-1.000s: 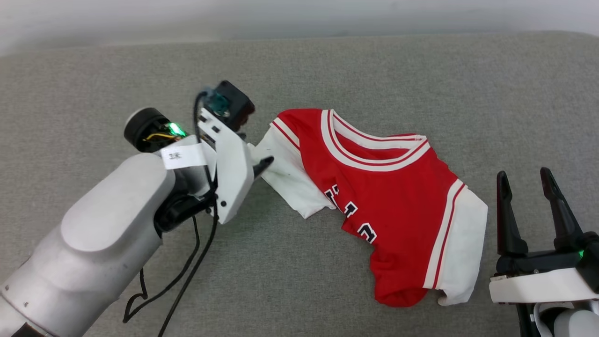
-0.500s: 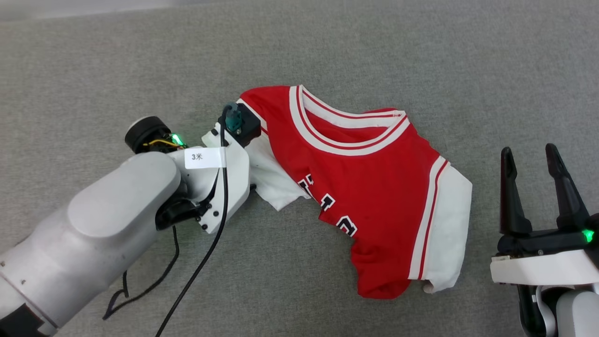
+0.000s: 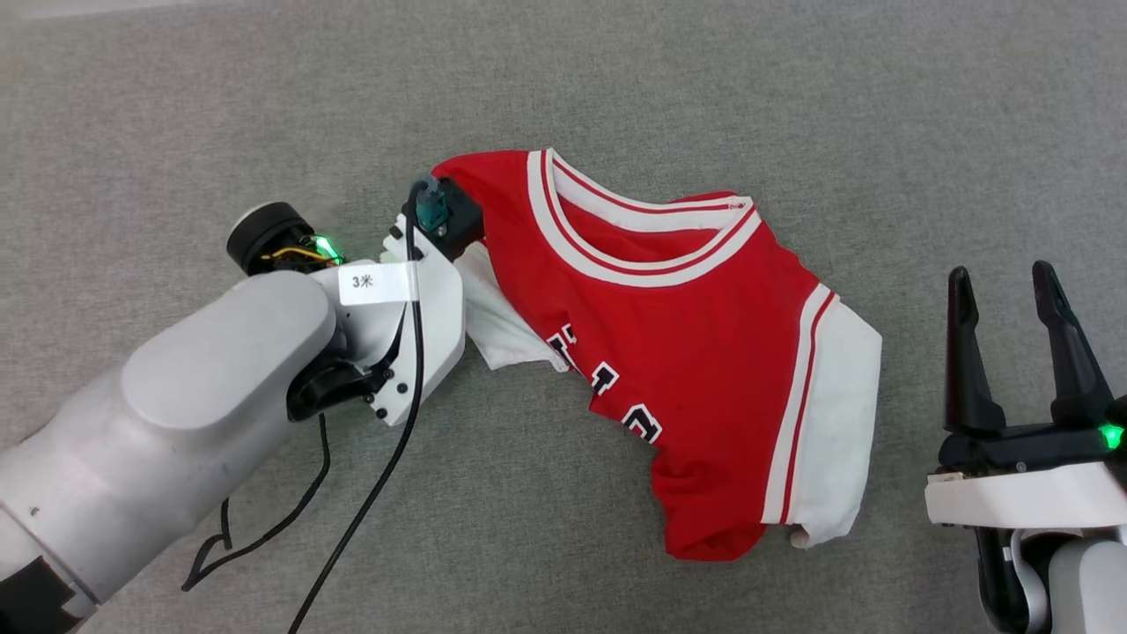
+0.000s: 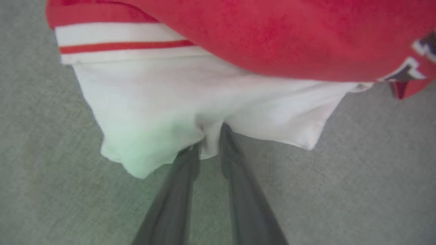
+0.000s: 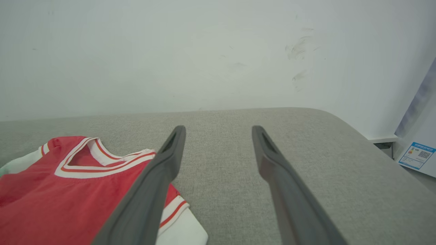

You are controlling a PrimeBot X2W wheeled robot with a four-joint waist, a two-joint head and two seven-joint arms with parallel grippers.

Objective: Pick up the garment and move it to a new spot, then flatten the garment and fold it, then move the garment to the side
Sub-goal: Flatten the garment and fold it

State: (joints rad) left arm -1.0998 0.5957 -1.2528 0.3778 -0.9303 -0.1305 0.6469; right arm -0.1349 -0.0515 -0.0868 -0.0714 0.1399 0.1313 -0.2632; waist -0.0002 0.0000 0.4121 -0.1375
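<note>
The garment [image 3: 696, 343], a red T-shirt with white sleeves and black lettering, lies crumpled on the grey padded surface [image 3: 704, 97]. My left wrist [image 3: 414, 299] hangs over its left white sleeve [image 3: 502, 321] and hides the fingers there. In the left wrist view my left gripper [image 4: 209, 143] has its fingers drawn close together, pinching the edge of the white sleeve [image 4: 163, 112]. My right gripper [image 3: 1002, 275] stands open to the right of the garment, apart from it. The right wrist view has the right gripper [image 5: 218, 131] open over bare surface, with the garment [image 5: 68, 190] at lower left.
A black cable [image 3: 387, 475] trails from my left wrist across the grey surface. A white wall [image 5: 204, 51] rises behind the surface's far edge. The surface rounds off at the right, beside a white panel with a label [image 5: 417, 154].
The head camera has tilted down, shifting the whole picture. My left gripper went from the sleeve's outer edge onto the sleeve and its fingers closed on the fabric. The right gripper stayed open.
</note>
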